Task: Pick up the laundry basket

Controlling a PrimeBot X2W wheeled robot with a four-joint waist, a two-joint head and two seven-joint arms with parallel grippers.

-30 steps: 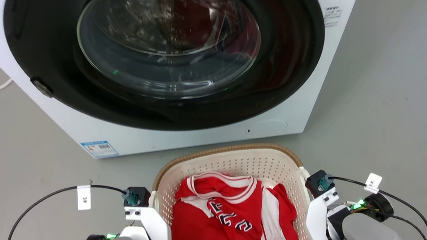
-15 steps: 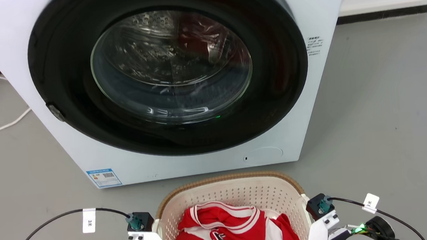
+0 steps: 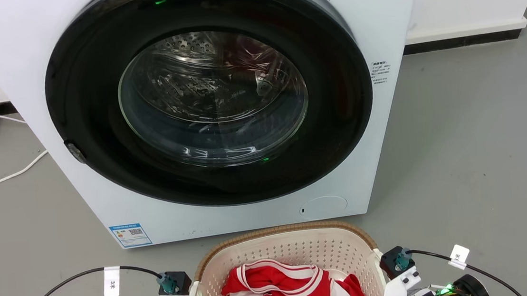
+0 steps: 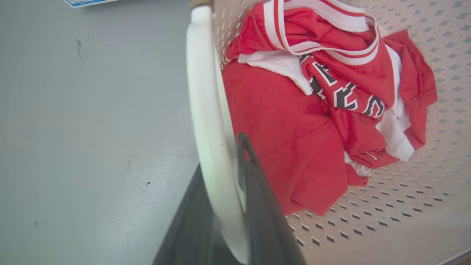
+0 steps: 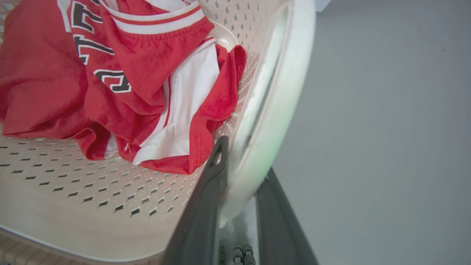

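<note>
**Head view climbs, both claws locked on the handles**

The whole head view has shifted. More of the washer (image 3: pixel 376 14) shows and the laundry basket (image 3: pixel 291 250) now sits lower in frame, so that is our camera moving, not the basket sliding. The basket is just before the washer's front, with the red jersey (image 3: pixel 276 290) inside. The left claw (image 4: pixel 220 162) clenches the left handle (image 4: pixel 200 92), a finger on each side, and the right claw (image 5: pixel 244 158) grips the right handle (image 5: pixel 290 73) likewise. We judge the lift is starting, but we cannot tell whether the base has left the floor (image 3: pixel 483 148).
</note>
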